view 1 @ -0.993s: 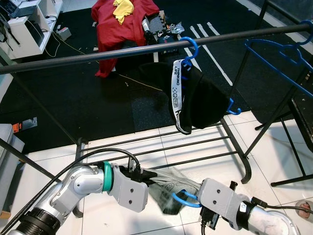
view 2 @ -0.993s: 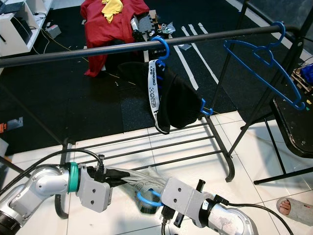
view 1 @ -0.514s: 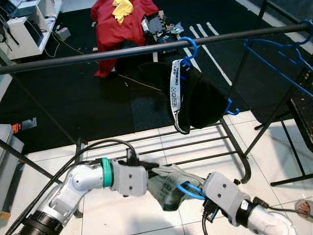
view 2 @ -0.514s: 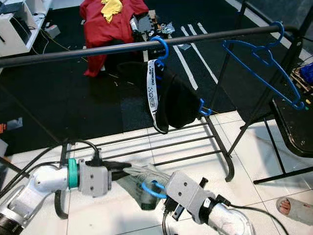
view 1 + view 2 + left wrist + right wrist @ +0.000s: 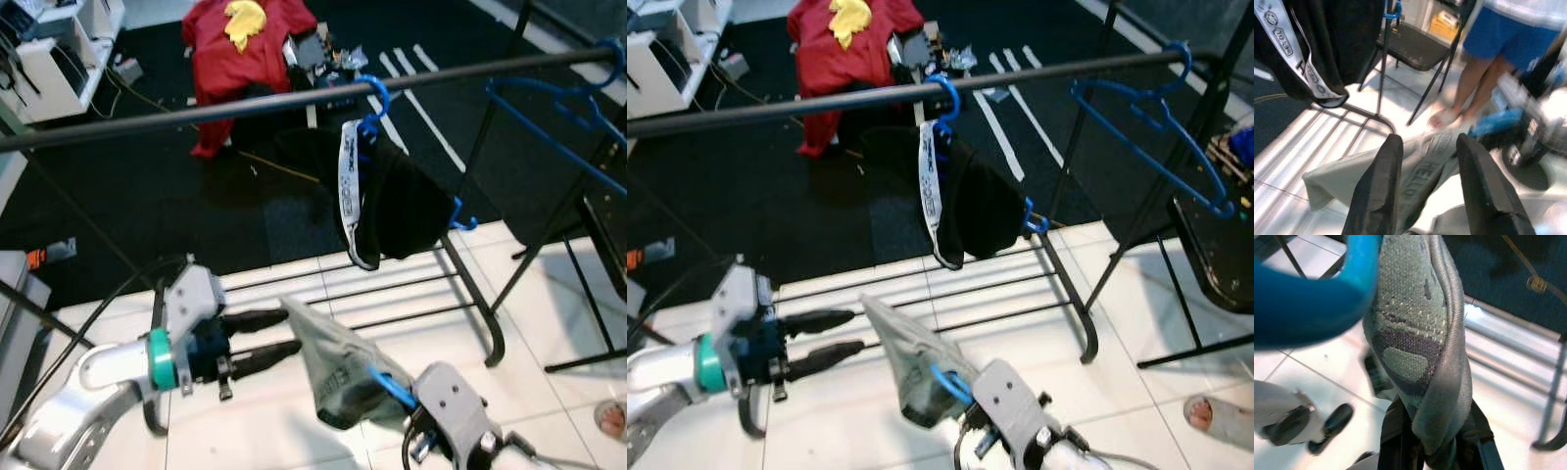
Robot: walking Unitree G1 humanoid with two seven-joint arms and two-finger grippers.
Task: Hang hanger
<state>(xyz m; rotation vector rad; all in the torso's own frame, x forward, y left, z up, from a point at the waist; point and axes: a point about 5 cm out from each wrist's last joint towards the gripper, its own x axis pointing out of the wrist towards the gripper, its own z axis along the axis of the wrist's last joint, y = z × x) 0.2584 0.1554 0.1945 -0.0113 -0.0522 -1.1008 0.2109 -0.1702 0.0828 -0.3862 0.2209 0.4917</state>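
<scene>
My left gripper (image 5: 284,335) spread wide lower left, grey shirt (image 5: 338,367) on blue hanger (image 5: 390,387) centre bottom, my right gripper (image 5: 1435,440) pinching it.

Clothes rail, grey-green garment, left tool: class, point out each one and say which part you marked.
clothes rail (image 5: 196,111), left eye view, middle of the dark bar.
grey-green garment (image 5: 338,367), left eye view, printed front of the cloth.
left tool (image 5: 279,335), left eye view, gap between its two fingertips.

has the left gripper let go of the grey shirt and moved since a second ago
Yes. The left gripper has pulled back toward the robot's left, off the grey shirt, its fingers open; the rack's floor bars have barely shifted.
</scene>
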